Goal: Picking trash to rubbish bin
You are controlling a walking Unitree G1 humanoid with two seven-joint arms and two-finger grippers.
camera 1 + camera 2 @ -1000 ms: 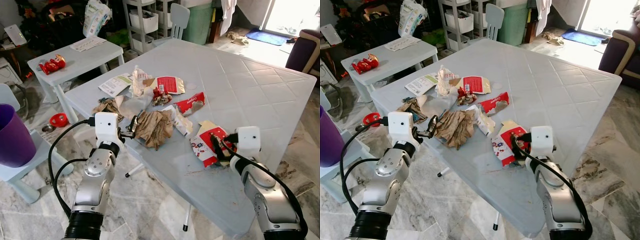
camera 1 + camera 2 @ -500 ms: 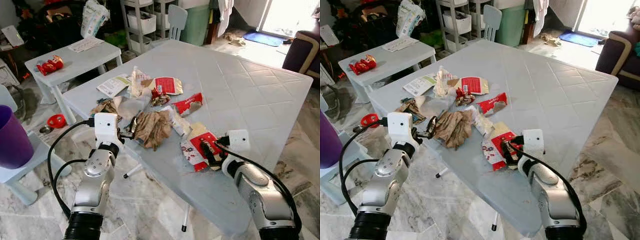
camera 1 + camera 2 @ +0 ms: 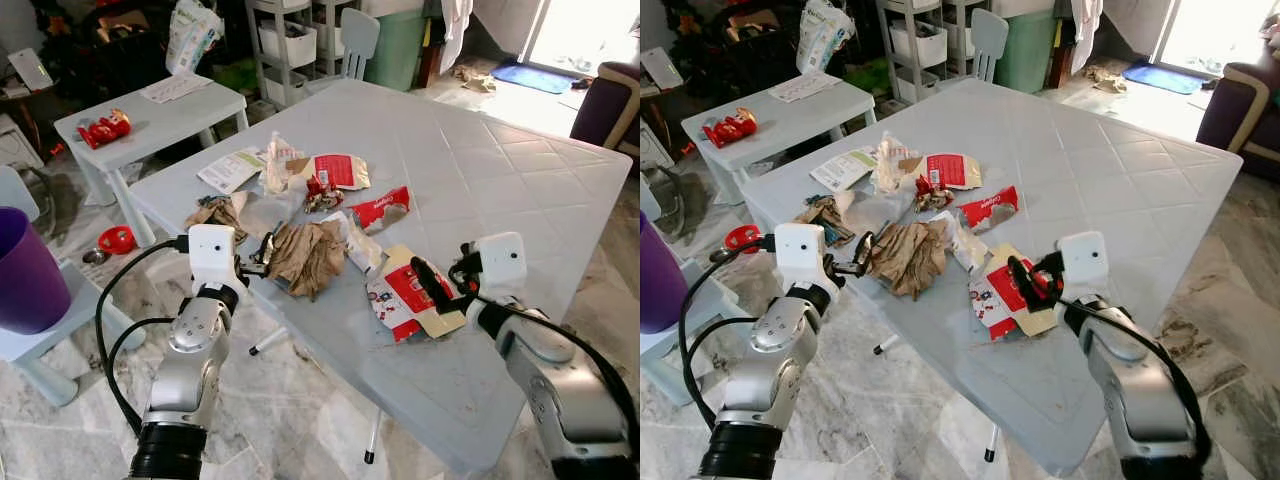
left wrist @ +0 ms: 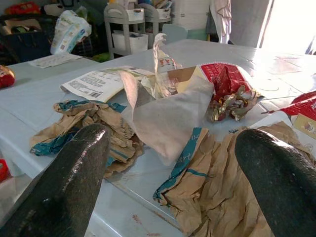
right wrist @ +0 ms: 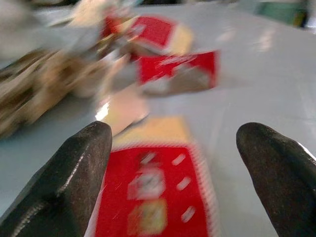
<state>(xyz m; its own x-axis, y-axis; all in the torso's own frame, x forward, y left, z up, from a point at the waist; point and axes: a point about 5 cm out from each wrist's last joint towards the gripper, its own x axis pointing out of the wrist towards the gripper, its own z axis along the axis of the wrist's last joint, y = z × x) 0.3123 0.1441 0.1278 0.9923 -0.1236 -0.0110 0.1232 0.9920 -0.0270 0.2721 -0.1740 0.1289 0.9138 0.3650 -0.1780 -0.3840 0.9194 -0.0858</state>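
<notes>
- Trash litters my table's (image 3: 520, 190) near edge, within reach.
- My right gripper (image 3: 432, 283) hovers, fingers spread, above the red carton (image 3: 405, 297), having just risen from it.
- My left gripper (image 3: 262, 256), fingers apart, faces the brown paper (image 3: 308, 255).

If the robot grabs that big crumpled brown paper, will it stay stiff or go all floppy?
Probably floppy: the crumpled brown paper lies in soft folds and creases on the pale blue table, so it would likely sag and squash between the open left gripper fingers. It looks thin, so probably light, and unlikely to roll.
</notes>
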